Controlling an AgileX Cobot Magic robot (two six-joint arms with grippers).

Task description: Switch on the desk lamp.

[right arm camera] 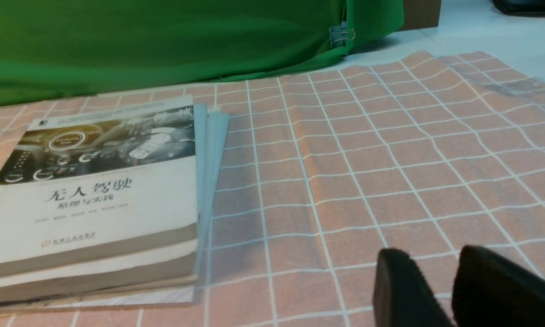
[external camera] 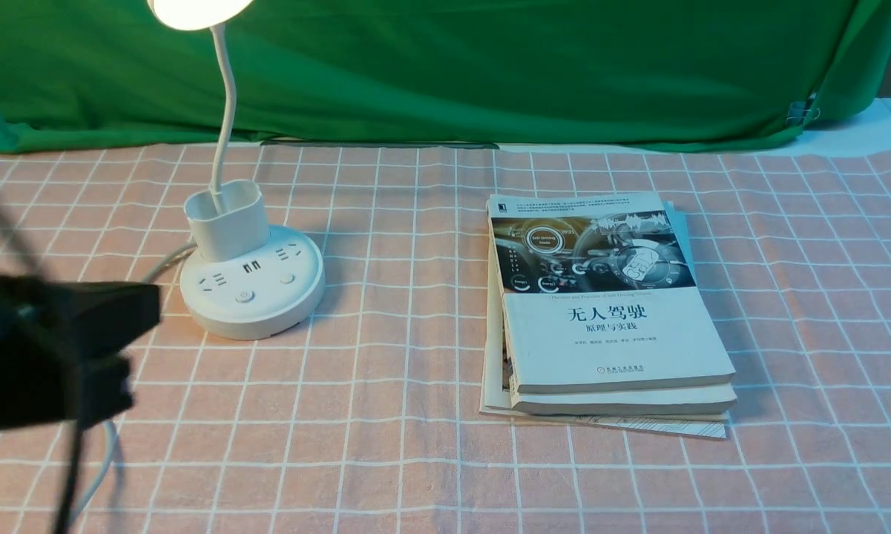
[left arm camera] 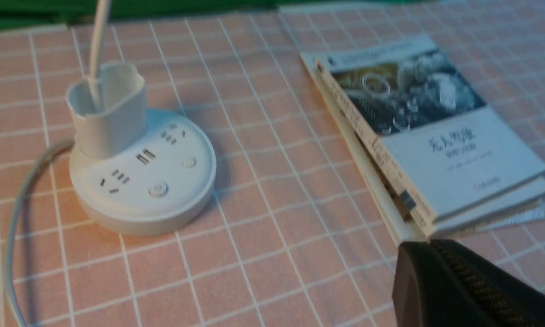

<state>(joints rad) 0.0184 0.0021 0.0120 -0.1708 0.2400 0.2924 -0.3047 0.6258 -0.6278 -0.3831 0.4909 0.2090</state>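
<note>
Desk (external camera: pixel 408 460), under a pink cloth ruled with a white grid, lightly creased. Green drape (external camera: pixel 445 74), hanging across the far side, its lower edge at the back of the grid cloth.

Desk lamp (external camera: pixel 226 222), white, standing upright on my left side of the desk, lit: the round head (external camera: pixel 200 9) glows, partly cut off by the top of the front view.

Stack of books (external camera: pixel 616 311), lying flat, well apart from the lamp, to its right. The top cover carries a car-dashboard picture above Chinese lettering; paler volumes show beneath, slightly out of line.

My left gripper (left arm camera: pixel 429 243), black, near the lamp on its left and nearer side, apart from it; jaws clenched, the tips together with nothing between them. My right gripper (right arm camera: pixel 431 252), black and blurred, to the right of the books; jaws released, a narrow gap between the tips.

Round puck base (external camera: pixel 252 322), flat on the cloth, with sockets and USB ports on top. Gooseneck (external camera: pixel 230 96), thin, rising from the cup holder (external camera: pixel 230 222) at the back of the base. Grey cord (external camera: pixel 165 263), leaving behind the base and running toward me past the left arm. Binder clip (external camera: pixel 798 113), on the drape's right end. Two round buttons: one power-marked (external camera: pixel 245 297), one plainer (external camera: pixel 287 279).
</note>
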